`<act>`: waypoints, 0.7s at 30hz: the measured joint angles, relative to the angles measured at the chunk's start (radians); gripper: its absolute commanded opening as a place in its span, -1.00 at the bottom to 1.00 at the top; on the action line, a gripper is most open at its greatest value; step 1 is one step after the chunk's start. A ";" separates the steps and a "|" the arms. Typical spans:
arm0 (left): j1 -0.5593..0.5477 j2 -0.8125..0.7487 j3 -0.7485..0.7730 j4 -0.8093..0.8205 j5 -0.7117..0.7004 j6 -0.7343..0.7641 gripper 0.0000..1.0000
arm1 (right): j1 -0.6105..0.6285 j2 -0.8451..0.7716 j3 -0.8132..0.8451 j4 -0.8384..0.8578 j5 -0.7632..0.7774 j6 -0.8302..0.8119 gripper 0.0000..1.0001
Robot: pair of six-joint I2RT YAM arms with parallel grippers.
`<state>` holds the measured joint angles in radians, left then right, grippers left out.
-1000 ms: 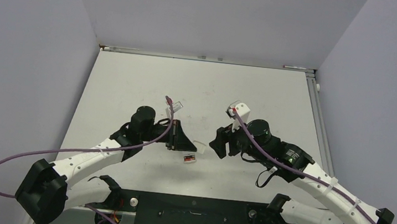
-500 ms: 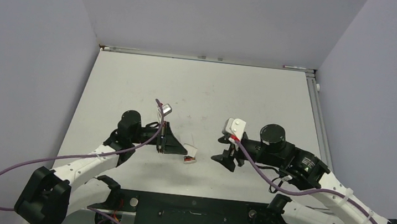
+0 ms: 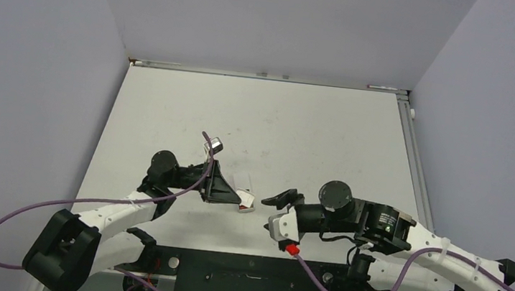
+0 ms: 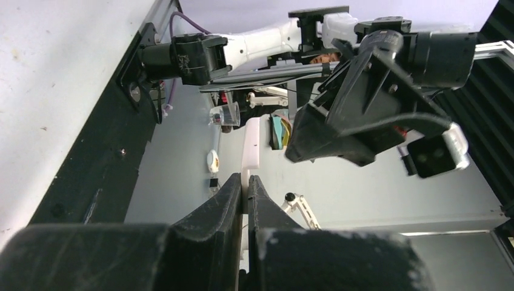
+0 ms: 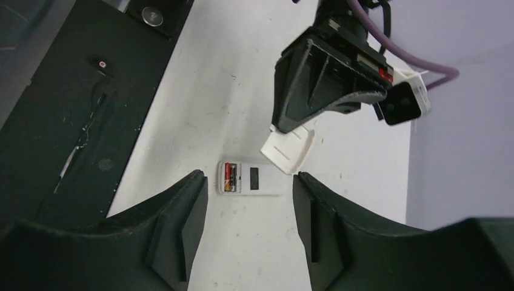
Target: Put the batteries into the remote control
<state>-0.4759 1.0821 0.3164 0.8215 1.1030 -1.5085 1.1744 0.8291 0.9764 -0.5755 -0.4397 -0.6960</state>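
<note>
The remote control [image 5: 259, 178] lies back up on the white table, just in front of the arms' bases [image 3: 247, 203]. A reddish and a dark battery [image 5: 230, 177] sit side by side in the recess at one end. My left gripper [image 4: 244, 179] is shut on a thin white cover plate [image 4: 251, 142]. It holds the plate tilted high above the remote. My right gripper [image 5: 250, 209] is open and empty, a little to the right of the remote [image 3: 279, 203], which shows through the gap between its fingers.
The black base plate [image 3: 248, 278] with its bolts runs along the near table edge, close to the remote [image 5: 66, 109]. Purple cables [image 3: 31, 208] loop from both wrists. Walls close in the table on the left, the right and at the back.
My right arm swung back and down toward the near edge, its wrist turned over, and its jaws narrowed a little. My left gripper shifted slightly left with the cover. The remote stayed put.
</note>
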 measured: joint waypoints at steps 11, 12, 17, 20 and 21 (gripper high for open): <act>0.000 0.012 -0.018 0.161 0.002 -0.186 -1.00 | 0.360 0.068 -0.062 0.085 0.439 -0.247 -0.22; 0.000 0.012 -0.019 0.167 0.002 -0.199 -1.00 | 0.380 0.075 -0.065 0.094 0.476 -0.265 -0.25; 0.000 0.012 -0.024 0.180 0.002 -0.240 -1.00 | 0.448 0.093 -0.098 0.148 0.636 -0.347 -0.31; 0.000 0.011 -0.033 0.183 0.004 -0.262 -1.00 | 0.465 0.103 -0.109 0.178 0.697 -0.388 -0.31; 0.000 0.010 -0.034 0.183 0.005 -0.266 -1.00 | 0.467 0.104 -0.111 0.183 0.710 -0.396 -0.31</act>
<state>-0.4759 1.0920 0.2825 1.0046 1.1080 -1.7744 1.6413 0.9333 0.8654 -0.3923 0.2699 -1.0924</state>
